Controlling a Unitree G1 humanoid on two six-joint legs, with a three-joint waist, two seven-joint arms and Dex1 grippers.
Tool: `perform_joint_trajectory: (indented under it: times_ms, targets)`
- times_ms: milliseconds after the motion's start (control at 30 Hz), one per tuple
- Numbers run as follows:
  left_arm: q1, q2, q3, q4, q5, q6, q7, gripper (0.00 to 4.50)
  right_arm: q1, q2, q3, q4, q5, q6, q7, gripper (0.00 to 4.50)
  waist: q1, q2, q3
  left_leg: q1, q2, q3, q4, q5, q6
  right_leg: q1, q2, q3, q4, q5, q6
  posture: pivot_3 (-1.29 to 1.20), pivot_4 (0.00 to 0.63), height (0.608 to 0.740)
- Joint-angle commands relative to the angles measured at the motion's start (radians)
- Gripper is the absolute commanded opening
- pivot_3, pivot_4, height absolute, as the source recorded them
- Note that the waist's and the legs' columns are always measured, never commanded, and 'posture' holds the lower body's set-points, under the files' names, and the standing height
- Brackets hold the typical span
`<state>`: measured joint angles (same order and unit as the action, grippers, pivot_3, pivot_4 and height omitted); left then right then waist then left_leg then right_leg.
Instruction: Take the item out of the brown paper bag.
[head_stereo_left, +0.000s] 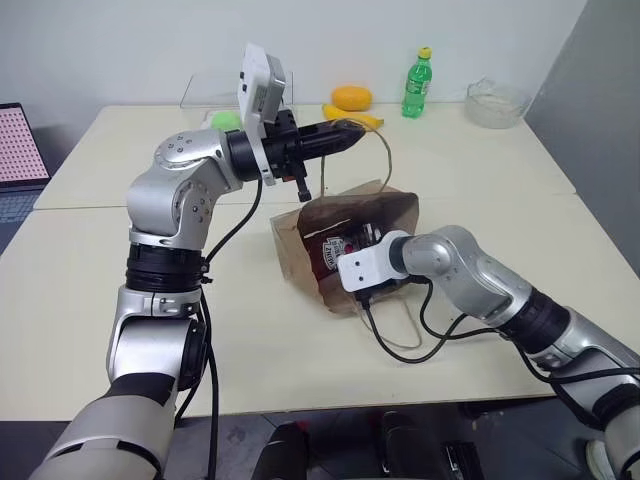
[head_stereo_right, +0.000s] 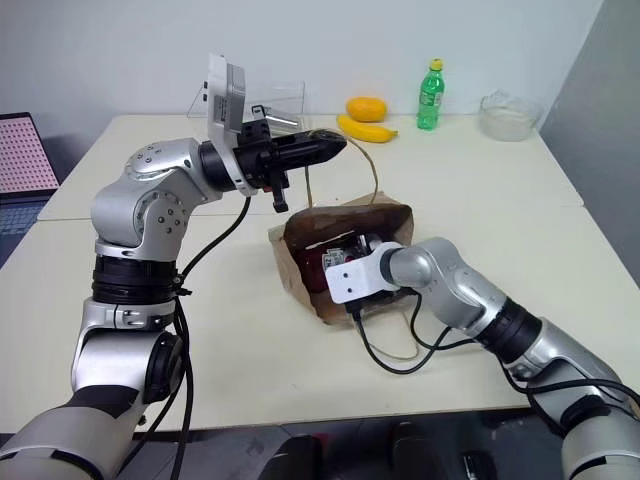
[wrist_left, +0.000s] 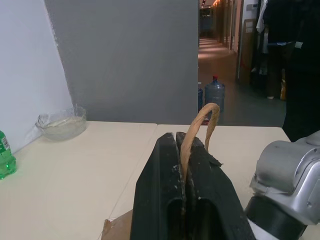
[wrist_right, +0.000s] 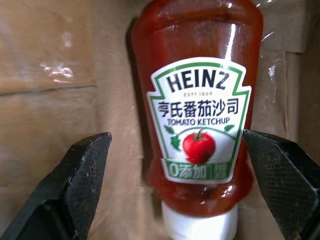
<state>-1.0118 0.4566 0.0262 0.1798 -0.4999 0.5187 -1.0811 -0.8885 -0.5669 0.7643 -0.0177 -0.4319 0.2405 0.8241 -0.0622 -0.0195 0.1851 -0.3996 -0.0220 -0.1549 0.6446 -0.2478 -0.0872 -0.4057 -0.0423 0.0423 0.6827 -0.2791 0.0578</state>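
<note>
The brown paper bag lies on its side mid-table, its mouth facing me. My left gripper is shut on the bag's beige string handle and holds it up above the bag. Inside the bag lies the item, a dark-red ketchup bottle with a white label and pale cap, also glimpsed at the mouth. My right gripper reaches into the mouth. It is open, with one finger on each side of the bottle and neither touching it.
At the table's far edge stand a green soda bottle, a banana with an orange fruit, a glass bowl and a clear box. A laptop sits at far left. A second string handle trails in front of the bag.
</note>
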Motion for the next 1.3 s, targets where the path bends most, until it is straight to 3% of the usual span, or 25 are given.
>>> perform_joint_trajectory:
  times_ms: [33, 600, 700, 767, 867, 1033, 1300]
  targets:
    - [-0.008, 0.016, 0.014, -0.034, -0.006, -0.021, -0.003, 0.00, -0.027, 0.052, -0.021, 0.039, -0.068, -0.005, -0.009, 4.44, -0.001, 0.000, 0.000, 0.000, 0.000, 0.000, 0.000, 0.000, 0.000, 0.000, 0.000, 0.000, 0.000, 0.000, 0.000, 0.00, 0.150, 0.740]
    - [0.015, 0.015, 0.007, -0.027, -0.003, -0.048, -0.012, 0.00, -0.079, 0.209, -0.038, 0.386, -0.194, -0.072, -0.052, 4.44, -0.011, 0.000, 0.000, 0.001, 0.000, 0.000, 0.000, 0.000, 0.000, 0.001, 0.000, 0.000, 0.001, 0.001, -0.001, 0.00, 0.150, 0.740]
    - [0.018, 0.014, 0.006, -0.020, 0.000, -0.059, -0.015, 0.00, -0.080, 0.222, -0.049, 0.429, -0.192, -0.078, -0.040, 3.84, -0.013, 0.000, 0.000, 0.002, 0.000, 0.000, 0.000, 0.001, -0.001, 0.001, 0.000, 0.000, 0.002, 0.002, -0.001, 0.00, 0.150, 0.740]
    - [0.018, 0.012, 0.006, -0.016, 0.002, -0.063, -0.016, 0.00, -0.081, 0.225, -0.053, 0.447, -0.194, -0.088, -0.036, 3.20, -0.014, 0.000, 0.000, 0.003, 0.000, 0.000, 0.000, 0.001, -0.002, 0.001, 0.000, 0.000, 0.003, 0.002, -0.001, 0.00, 0.150, 0.740]
    - [0.020, 0.011, 0.006, -0.009, 0.006, -0.072, -0.020, 0.00, -0.083, 0.228, -0.060, 0.464, -0.194, -0.109, -0.038, 3.12, -0.014, 0.000, 0.000, 0.003, 0.000, 0.000, 0.000, 0.001, -0.002, 0.001, 0.000, 0.000, 0.005, 0.002, -0.001, 0.00, 0.150, 0.740]
    - [0.027, 0.011, 0.005, 0.001, 0.014, -0.088, -0.025, 0.00, -0.070, 0.211, -0.099, 0.413, -0.184, -0.140, -0.047, 3.12, -0.014, 0.000, 0.000, 0.003, 0.000, 0.000, 0.000, 0.001, -0.002, 0.001, 0.000, 0.000, 0.005, 0.002, -0.001, 0.00, 0.150, 0.740]
    - [0.026, 0.014, 0.002, 0.021, 0.035, -0.113, -0.019, 0.00, 0.008, 0.126, -0.208, 0.114, -0.128, -0.098, 0.056, 3.12, -0.013, 0.000, 0.000, 0.001, 0.000, -0.001, 0.000, 0.001, -0.002, 0.000, 0.000, 0.000, 0.002, 0.002, -0.001, 0.00, 0.150, 0.740]
